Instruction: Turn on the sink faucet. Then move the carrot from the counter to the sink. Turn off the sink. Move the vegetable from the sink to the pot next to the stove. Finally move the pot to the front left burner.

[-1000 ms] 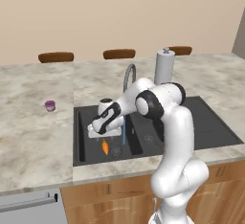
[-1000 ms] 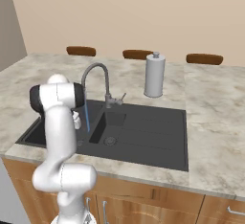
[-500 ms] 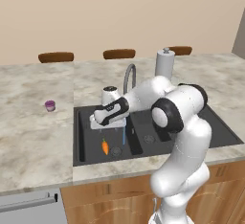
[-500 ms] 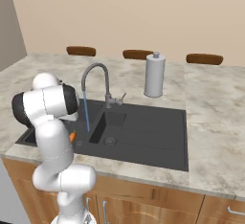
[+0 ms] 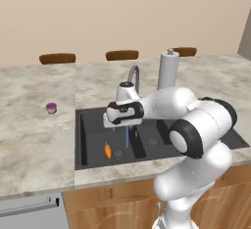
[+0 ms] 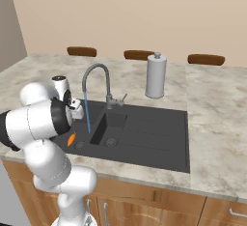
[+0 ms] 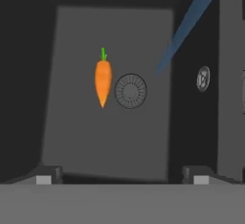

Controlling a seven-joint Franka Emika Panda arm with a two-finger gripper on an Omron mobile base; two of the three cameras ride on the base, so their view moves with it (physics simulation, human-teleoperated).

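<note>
The carrot (image 5: 108, 149) (image 6: 71, 139) (image 7: 103, 79) lies flat on the floor of the left bowl of the dark sink (image 5: 88, 140) (image 6: 144, 135), beside its round drain (image 7: 130, 90). The faucet (image 5: 133, 74) (image 6: 96, 70) runs; a blue water stream (image 5: 126, 137) (image 6: 88, 116) (image 7: 186, 22) falls just right of the carrot. My gripper (image 5: 113, 125) (image 6: 77, 115) (image 7: 122, 177) hangs open over that bowl, pointing down, well above the carrot, with nothing between its fingers. The pot and the stove are out of view.
A white paper-towel roll (image 5: 168, 69) (image 6: 156, 75) stands behind the sink. A small purple cup (image 5: 51, 107) sits on the marbled counter (image 5: 39, 145) left of the sink. Brown chair backs (image 5: 121, 55) line the far edge.
The hand has lifted a little from low in the bowl while the arm's elbow swung round. The carrot stays on the sink floor. The jaws stayed open.
</note>
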